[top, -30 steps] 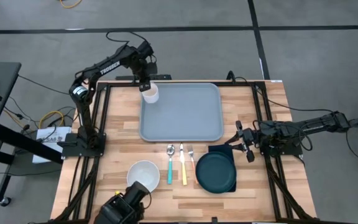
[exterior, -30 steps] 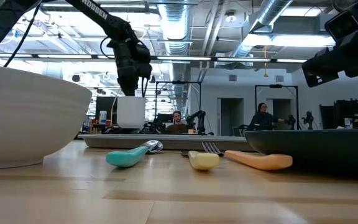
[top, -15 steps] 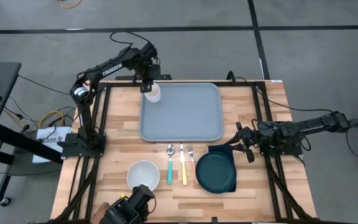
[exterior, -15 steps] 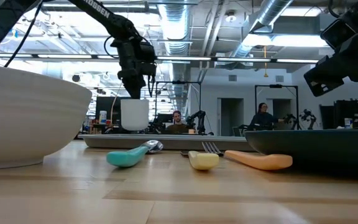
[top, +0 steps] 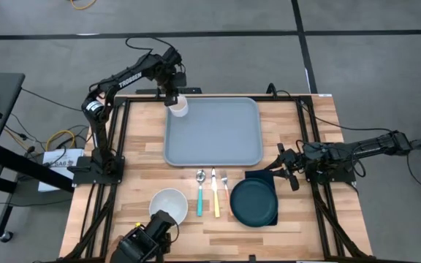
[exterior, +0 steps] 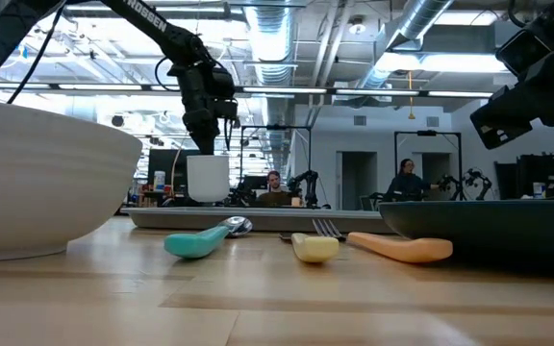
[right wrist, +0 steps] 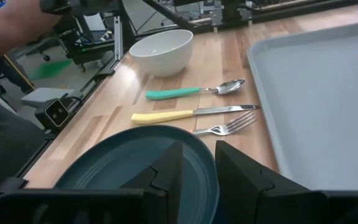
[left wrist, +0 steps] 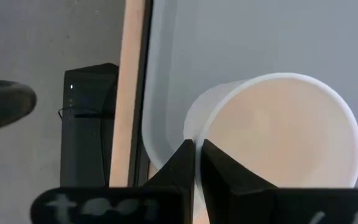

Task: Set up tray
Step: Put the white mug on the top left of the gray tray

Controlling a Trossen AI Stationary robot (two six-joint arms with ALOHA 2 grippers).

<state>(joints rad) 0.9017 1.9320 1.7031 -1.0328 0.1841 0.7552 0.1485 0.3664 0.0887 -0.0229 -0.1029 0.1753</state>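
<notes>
My left tool (top: 174, 100) sits at the far left corner of the tray (top: 218, 139), its two fingers pinched together on the rim of a white cup (top: 179, 107); in my left wrist view the fingers (left wrist: 194, 163) close on the cup's wall (left wrist: 278, 124), one inside and one outside. From the low view the cup (exterior: 208, 178) looks to hang just above the tray rather than rest on it, though I can't be sure from that angle. The tray lies flat on the far middle of the bench (top: 320, 219), bare apart from that corner. My right tool (top: 287, 166) waits at the bench's right side, just beside the dark navy plate (top: 254, 202) and the folded napkin (top: 258, 176), with its fingers a little apart over the plate's edge (right wrist: 142, 155). Near the front of the tray lie a teal-handled spoon (top: 200, 196), a yellow-handled knife (top: 215, 196) and a fork (top: 224, 179), side by side, with a white bowl (top: 168, 204) to their left.
</notes>
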